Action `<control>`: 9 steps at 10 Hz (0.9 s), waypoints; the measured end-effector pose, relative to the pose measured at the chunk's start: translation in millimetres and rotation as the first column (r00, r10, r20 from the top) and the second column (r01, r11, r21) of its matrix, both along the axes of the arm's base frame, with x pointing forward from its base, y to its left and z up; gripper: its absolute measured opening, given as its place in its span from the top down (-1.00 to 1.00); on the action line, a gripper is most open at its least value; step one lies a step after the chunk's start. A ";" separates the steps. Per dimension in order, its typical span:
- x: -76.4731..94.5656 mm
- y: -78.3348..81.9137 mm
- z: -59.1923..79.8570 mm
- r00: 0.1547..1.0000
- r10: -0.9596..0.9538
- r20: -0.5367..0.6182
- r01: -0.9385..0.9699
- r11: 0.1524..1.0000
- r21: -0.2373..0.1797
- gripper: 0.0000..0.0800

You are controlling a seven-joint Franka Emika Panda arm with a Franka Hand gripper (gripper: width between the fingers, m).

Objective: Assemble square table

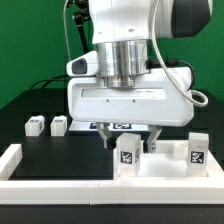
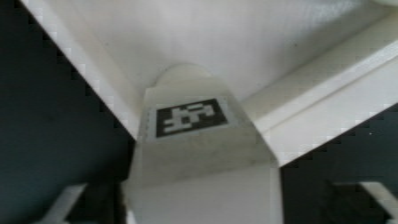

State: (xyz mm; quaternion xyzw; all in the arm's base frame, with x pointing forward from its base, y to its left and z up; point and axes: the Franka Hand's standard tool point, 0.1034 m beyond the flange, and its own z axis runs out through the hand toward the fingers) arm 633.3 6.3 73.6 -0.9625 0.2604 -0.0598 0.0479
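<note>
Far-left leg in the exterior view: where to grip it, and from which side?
Grip the far-left leg across its two side faces, coming straight down from above. It sits free on the table, nothing over it. The gap to the neighbouring leg probably leaves room for one finger.

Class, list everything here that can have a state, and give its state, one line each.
square slab: lying flat, ribs up.
pincer: open, straddling the third leg.
leftmost leg: loose, off the slab, unfitted.
second leg: loose beside it, unfitted.
third leg: upright at the slab.
rightmost leg: upright at the slab.
</note>
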 end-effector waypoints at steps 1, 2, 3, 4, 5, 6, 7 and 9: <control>-0.4 -1.1 -0.2 0.999 -0.038 -0.003 0.038 0.999 0.004 0.12; -2.4 -5.6 -1.5 0.995 -0.104 -0.011 0.104 0.995 0.008 0.25; -2.7 -6.3 -1.7 0.983 -0.183 -0.018 0.183 0.983 0.018 0.25; -2.7 -7.3 -1.6 0.969 -0.244 -0.023 0.245 0.969 0.025 0.25; -2.8 -7.8 -1.6 0.960 -0.277 -0.026 0.278 0.960 0.028 0.25; -3.1 -9.3 -1.7 0.934 -0.355 -0.034 0.357 0.934 0.037 0.25; -4.1 -10.9 -1.7 0.887 -0.458 -0.055 0.460 0.886 0.051 0.25; -8.0 -8.1 -1.7 0.765 -0.631 -0.131 0.641 0.766 0.053 0.25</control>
